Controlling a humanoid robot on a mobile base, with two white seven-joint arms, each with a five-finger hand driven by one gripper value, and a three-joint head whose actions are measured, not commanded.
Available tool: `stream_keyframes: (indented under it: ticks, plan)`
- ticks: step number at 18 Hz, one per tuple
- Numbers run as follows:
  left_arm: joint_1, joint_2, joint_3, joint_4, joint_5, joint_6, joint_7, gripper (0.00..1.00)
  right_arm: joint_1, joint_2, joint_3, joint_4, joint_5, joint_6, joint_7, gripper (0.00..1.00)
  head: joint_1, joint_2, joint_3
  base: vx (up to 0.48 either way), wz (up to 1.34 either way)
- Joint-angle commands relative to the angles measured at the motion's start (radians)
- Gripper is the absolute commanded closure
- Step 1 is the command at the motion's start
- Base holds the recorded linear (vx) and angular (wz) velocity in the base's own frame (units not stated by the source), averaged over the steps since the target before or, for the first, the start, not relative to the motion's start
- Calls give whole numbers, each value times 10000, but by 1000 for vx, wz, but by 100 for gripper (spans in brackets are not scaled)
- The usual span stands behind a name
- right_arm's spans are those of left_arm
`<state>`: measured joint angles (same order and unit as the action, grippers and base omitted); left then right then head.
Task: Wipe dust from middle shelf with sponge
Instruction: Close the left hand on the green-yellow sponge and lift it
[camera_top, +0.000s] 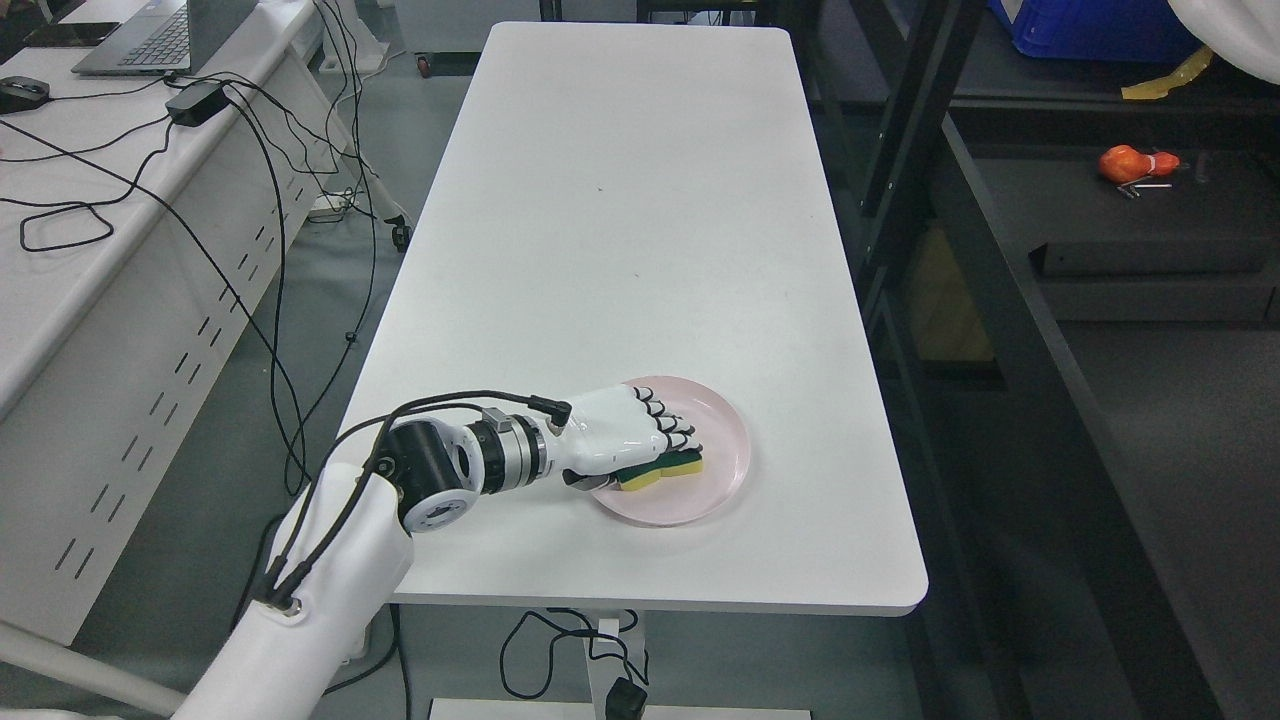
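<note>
A yellow and green sponge (663, 468) lies on a pink plate (722, 440) near the front of the white table (620, 230). My left hand (630, 435) rests over the plate with its fingers laid on top of the sponge and the thumb under its near edge, still open around it. The sponge is still down on the plate. A dark shelving unit (1010, 330) stands to the right of the table. Its shelf surface (1130, 200) is level with the table.
An orange object (1135, 163) with small metal tools lies on the dark shelf at the right. A blue bin (1090, 25) sits at the top right. A desk (100, 200) with a laptop and trailing cables stands to the left. Black upright posts (905, 130) border the table's right edge.
</note>
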<state>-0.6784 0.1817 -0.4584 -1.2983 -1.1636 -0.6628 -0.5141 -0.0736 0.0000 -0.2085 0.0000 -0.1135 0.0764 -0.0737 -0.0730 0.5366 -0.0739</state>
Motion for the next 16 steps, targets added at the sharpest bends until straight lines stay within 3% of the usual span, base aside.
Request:
stream_keyframes:
  ticks: [1, 5, 7, 11, 16]
  plan:
    - [416, -176, 824, -254, 131, -136, -59, 40, 0, -175, -1, -174, 0, 3, 1, 0, 0, 0, 0, 0, 0]
    - [678, -99, 2034, -348, 818, -1009, -578, 71, 0, -175, -1, -174, 0, 3, 1, 0, 0, 0, 0, 0, 0]
    - [877, -84, 2542, -348, 1477, -1226, -932, 81, 0, -175, -1, -174, 0, 3, 1, 0, 0, 0, 0, 0, 0]
    - [1031, 8, 3538, -348, 2262, -1226, -933, 95, 0, -175, -1, -174, 0, 3, 1, 0, 0, 0, 0, 0, 0]
    - [619, 24, 4858, -393, 3013, -1226, -964, 100, 0, -175, -1, -174, 0, 3, 1, 0, 0, 0, 0, 0, 0]
